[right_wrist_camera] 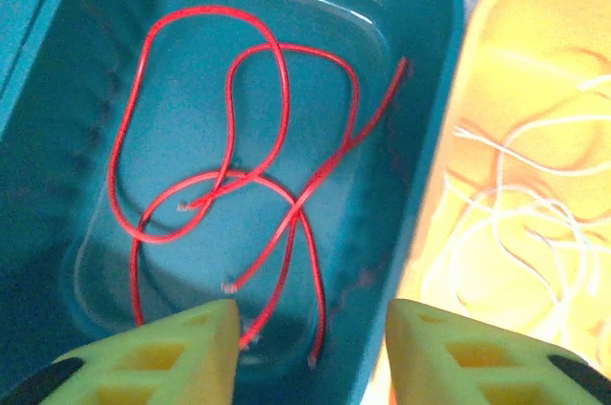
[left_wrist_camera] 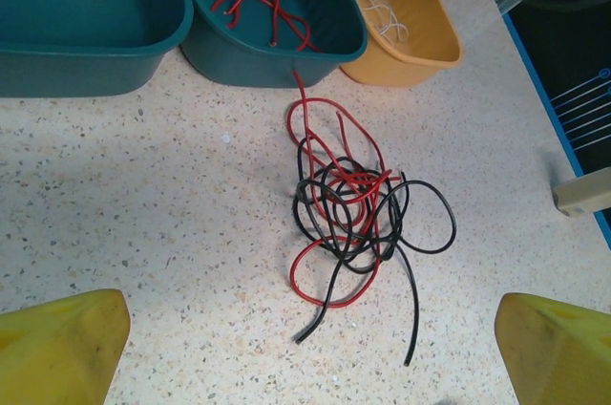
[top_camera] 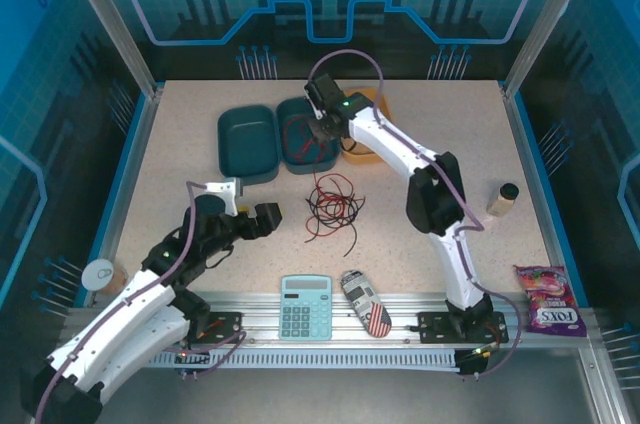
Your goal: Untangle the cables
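Note:
A tangle of red and black cables (top_camera: 333, 206) lies on the speckled table; the left wrist view shows this tangle (left_wrist_camera: 358, 209) with one red strand (left_wrist_camera: 298, 90) running up over the rim of a teal bin (left_wrist_camera: 258, 56). My left gripper (left_wrist_camera: 310, 348) hangs open just short of the tangle, nothing between its yellow fingers. My right gripper (right_wrist_camera: 310, 348) hovers open over the teal bin (right_wrist_camera: 434, 138), where loose red cables (right_wrist_camera: 229, 176) lie on the floor, none pinched. Pale cables (right_wrist_camera: 516, 204) lie in the orange bin (right_wrist_camera: 516, 61) beside it.
A second teal bin (top_camera: 247, 141) stands left of the first. Along the near edge lie a calculator (top_camera: 305, 306), a small flag-patterned case (top_camera: 366, 304) and a candy bag (top_camera: 548, 311). A small bottle (top_camera: 503, 198) stands at the right.

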Controlling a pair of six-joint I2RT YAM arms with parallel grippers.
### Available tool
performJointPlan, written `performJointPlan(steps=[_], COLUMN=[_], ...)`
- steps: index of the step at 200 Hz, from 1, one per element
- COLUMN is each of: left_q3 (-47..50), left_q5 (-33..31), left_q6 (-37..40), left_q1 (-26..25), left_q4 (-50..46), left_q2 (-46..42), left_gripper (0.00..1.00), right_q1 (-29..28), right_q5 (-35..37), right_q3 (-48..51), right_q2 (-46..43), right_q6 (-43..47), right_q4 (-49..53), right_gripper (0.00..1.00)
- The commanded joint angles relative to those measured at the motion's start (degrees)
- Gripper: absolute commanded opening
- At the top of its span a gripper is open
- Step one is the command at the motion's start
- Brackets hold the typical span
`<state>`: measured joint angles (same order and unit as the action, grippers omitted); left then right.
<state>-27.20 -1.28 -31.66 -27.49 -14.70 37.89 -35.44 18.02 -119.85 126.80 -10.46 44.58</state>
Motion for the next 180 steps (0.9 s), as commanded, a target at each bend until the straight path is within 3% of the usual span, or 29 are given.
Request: performJointPlan(steps=[1, 51, 61, 69, 140, 180], left_q3=[0.4, 0.0, 0.1, 0.3, 1.3, 2.7], left_q5=[0.5, 0.4, 0.3, 0.4, 2.3, -0.4], left_q6=[-1.6, -3.3, -3.8, -4.3, -8.5, -10.4], left_q1=[0.3, 0.3, 0.3, 0.3, 0.3, 0.3], left_q4=[1.1, 3.3, 3.9, 4.6, 10.0, 10.9], left_q2=[1.1, 4.3, 4.9, 5.4, 12.3, 14.3], left_gripper=[0.99, 0.99, 0.99, 0.99, 0.99, 0.99], right_q1=[-2.0, -3.1, -3.4, -3.7, -7.8, -10.6], right_q5=[2.8, 6.0, 6.3, 6.2, 9.8, 9.0], right_q3=[7.2, 28.7, 32.7, 35.7, 44.9, 47.4], right_q2=[-8.9, -25.6, -28.5, -30.6, -37.0, -36.2], right_q6=[-3.8, -15.5, -17.9, -18.7, -29.2, -33.8], right_q4=[-1.5, -3.9, -4.8, -5.7, -0.2, -1.3], right_gripper=[0.51, 0.7, 0.81, 1.0, 1.0, 1.0])
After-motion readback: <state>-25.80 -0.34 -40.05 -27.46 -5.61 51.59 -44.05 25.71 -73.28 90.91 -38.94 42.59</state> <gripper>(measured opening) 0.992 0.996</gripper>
